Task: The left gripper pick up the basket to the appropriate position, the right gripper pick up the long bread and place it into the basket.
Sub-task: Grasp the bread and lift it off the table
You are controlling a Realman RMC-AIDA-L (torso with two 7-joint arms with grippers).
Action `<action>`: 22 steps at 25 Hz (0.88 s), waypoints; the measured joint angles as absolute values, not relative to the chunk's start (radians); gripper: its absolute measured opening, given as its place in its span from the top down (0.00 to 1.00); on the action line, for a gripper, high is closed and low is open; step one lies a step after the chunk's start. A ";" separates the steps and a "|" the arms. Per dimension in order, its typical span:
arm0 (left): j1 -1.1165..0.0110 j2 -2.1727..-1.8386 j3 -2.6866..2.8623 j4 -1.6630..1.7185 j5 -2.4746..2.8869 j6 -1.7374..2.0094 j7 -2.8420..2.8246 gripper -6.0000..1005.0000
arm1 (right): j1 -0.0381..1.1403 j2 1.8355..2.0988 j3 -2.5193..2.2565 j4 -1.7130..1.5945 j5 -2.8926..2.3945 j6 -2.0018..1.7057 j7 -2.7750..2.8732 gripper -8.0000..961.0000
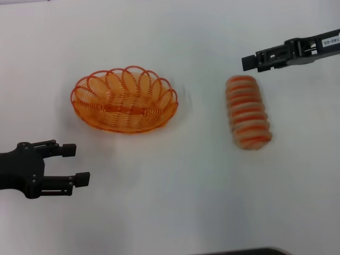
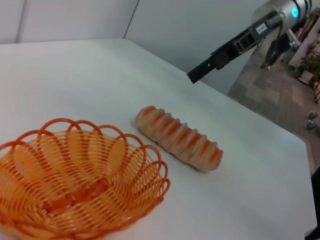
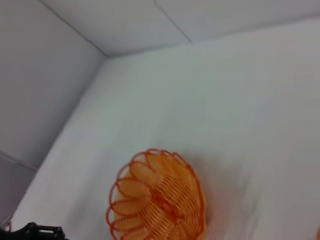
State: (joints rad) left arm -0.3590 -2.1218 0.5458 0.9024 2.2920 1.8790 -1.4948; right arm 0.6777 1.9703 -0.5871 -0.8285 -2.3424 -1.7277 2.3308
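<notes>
Orange basket (image 1: 125, 100): empty on the white table (image 1: 175, 202), left of centre, nothing touching it, so not yet lifted.
Long bread (image 1: 248, 112): flat on the table to the basket's right, well apart from it, free to be taken.
Left gripper (image 1: 74, 164): near the basket's front-left, prongs spread, pointing past its front.
Right gripper (image 1: 249, 62): just behind the bread, holding nothing; seen edge-on, so its spread cannot be told.

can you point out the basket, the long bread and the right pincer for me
basket (image 1: 124, 101): head view, on the woven floor at its middle.
long bread (image 1: 248, 112): head view, on a middle ridge of the striped loaf.
right pincer (image 1: 248, 62): head view, at the fingertip end, above the bread's far end.
</notes>
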 joint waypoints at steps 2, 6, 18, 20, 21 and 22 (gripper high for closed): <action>-0.358 -2.123 0.549 0.902 2.298 1.879 -1.486 0.13 | 0.714 1.970 -0.591 -0.836 -2.407 -1.731 2.407 0.16; -0.355 -2.123 0.551 0.902 2.307 1.883 -1.466 0.13 | 0.784 1.975 -0.603 -0.865 -2.553 -1.734 2.524 0.16; -0.348 -2.125 0.553 0.905 2.309 1.934 -1.372 0.13 | 0.942 2.027 -0.728 -0.869 -2.897 -1.756 2.688 0.15; -0.348 -2.125 0.553 0.905 2.315 1.939 -1.359 0.13 | 0.955 2.034 -0.750 -0.868 -2.921 -1.756 2.709 0.15; -0.349 -2.125 0.553 0.905 2.319 1.941 -1.352 0.13 | 0.959 2.037 -0.770 -0.866 -2.925 -1.755 2.723 0.15; -0.349 -2.125 0.554 0.905 2.321 1.941 -1.348 0.13 | 0.962 2.039 -0.786 -0.865 -2.926 -1.752 2.734 0.15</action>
